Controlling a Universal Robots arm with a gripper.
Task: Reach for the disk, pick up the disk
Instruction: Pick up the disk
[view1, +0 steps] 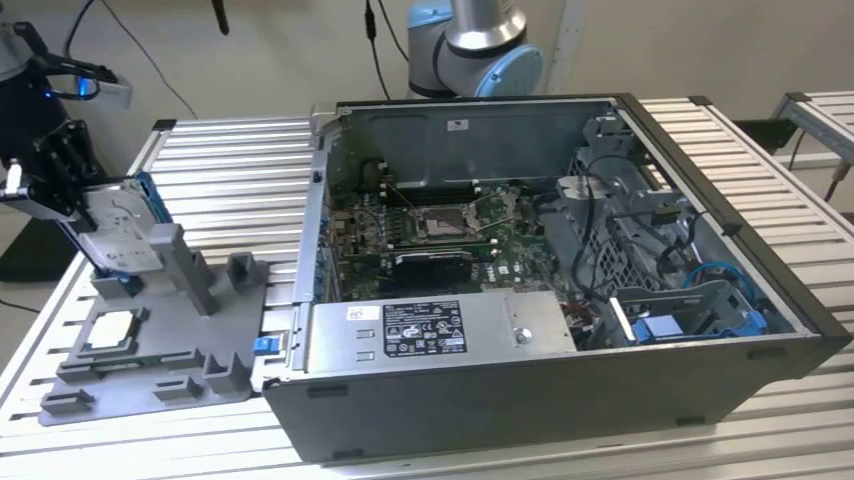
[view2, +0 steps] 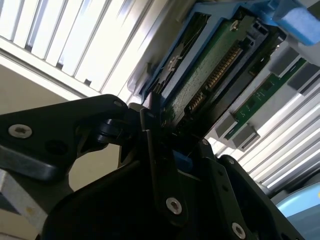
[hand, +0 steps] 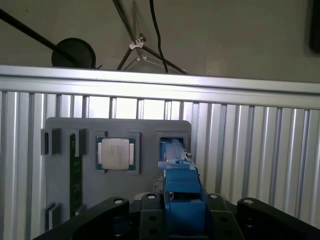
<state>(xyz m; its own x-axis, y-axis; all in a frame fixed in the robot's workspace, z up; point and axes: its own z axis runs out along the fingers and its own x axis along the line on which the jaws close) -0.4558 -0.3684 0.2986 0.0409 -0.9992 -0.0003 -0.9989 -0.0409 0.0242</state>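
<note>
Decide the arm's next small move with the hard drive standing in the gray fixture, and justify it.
Probably a short, straight lift along the slot, if the hold is firm. The gripper straddles the hard drive, whose lower end sits in the gray fixture, so sideways pulling could jam it.

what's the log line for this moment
phase: pick up | gripper: shut on the disk | disk: lower end at grey holder slot
</note>
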